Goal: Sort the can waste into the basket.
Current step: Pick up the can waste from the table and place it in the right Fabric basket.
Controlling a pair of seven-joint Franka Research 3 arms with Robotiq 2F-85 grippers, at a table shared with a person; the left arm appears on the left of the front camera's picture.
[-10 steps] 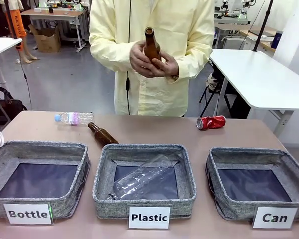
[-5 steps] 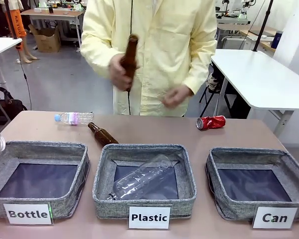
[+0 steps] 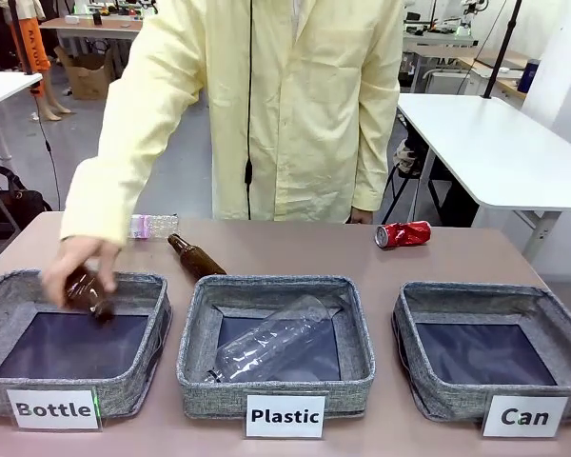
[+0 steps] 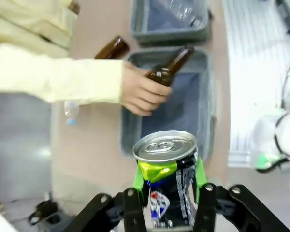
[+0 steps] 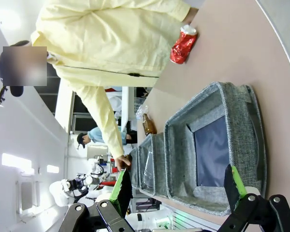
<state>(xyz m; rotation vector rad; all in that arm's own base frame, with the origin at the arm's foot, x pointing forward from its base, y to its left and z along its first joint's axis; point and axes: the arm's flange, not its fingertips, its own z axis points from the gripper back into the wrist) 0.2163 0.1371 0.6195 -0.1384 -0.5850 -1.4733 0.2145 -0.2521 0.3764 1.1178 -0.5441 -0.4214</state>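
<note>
The dark can [image 4: 166, 166], green-yellow print and silver top, stands upright between the green pads of my left gripper [image 4: 165, 205], which is shut on it, high above the left end of the table. A red dented can [image 3: 403, 233] lies on its side at the far right of the table, also in the right wrist view [image 5: 183, 44]. The grey "Can" basket [image 3: 476, 291] stands front right with nothing on its dark bottom. My right gripper [image 5: 178, 186] hangs open off to the side of that basket [image 5: 237, 111], nothing between its fingers.
The person's hand [image 3: 76, 271] lowers a brown bottle [image 4: 169, 67] into the "Bottle" basket [image 3: 9, 290]. Another brown bottle [image 3: 196, 256] and a small plastic bottle [image 3: 154, 226] lie behind the baskets. The "Plastic" basket [image 3: 198, 324] holds a clear bottle [image 3: 266, 343].
The person swung the brown bottle from chest height down to the left, into the "Bottle" basket. Nothing on the table has shifted.
</note>
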